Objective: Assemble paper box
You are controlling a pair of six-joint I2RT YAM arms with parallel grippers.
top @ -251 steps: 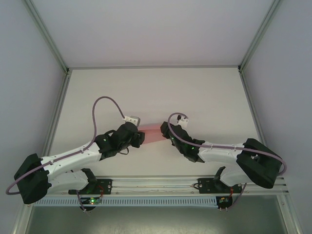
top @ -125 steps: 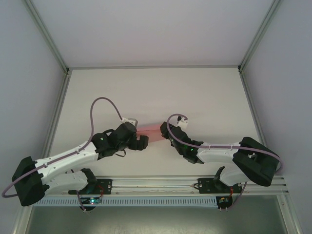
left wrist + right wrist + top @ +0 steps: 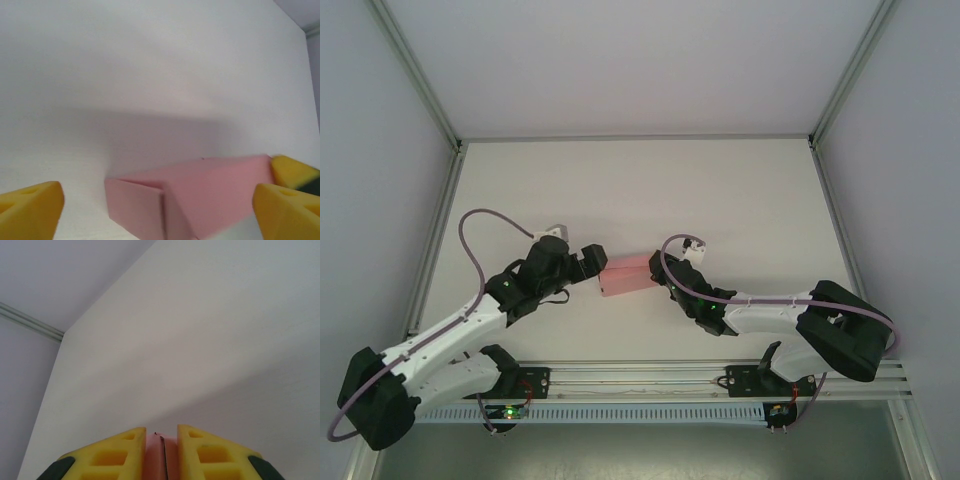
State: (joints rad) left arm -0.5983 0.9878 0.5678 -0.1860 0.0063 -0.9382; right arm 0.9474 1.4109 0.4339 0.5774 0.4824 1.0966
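Observation:
The pink paper box (image 3: 630, 274) is a small folded rectangular shape near the table's middle front, held between the two arms. My right gripper (image 3: 663, 277) is shut on its right end; pink card (image 3: 161, 456) is pinched between the yellow fingers (image 3: 116, 456). The left gripper (image 3: 595, 262) stands open just left of the box, apart from it. In the left wrist view the paper box (image 3: 200, 197) shows a closed end flap facing me, and my yellow fingertips (image 3: 31, 210) sit wide to either side. The right gripper's yellow tip (image 3: 292, 170) touches the box's far end.
The white table (image 3: 640, 190) stretches open behind the arms, bounded by metal frame rails (image 3: 450, 215) at the left, back and right. A purple cable (image 3: 485, 235) loops above the left arm.
The left gripper let go of the box's left end, opened wide and drew back to the left. The right gripper kept its hold and closed slightly more.

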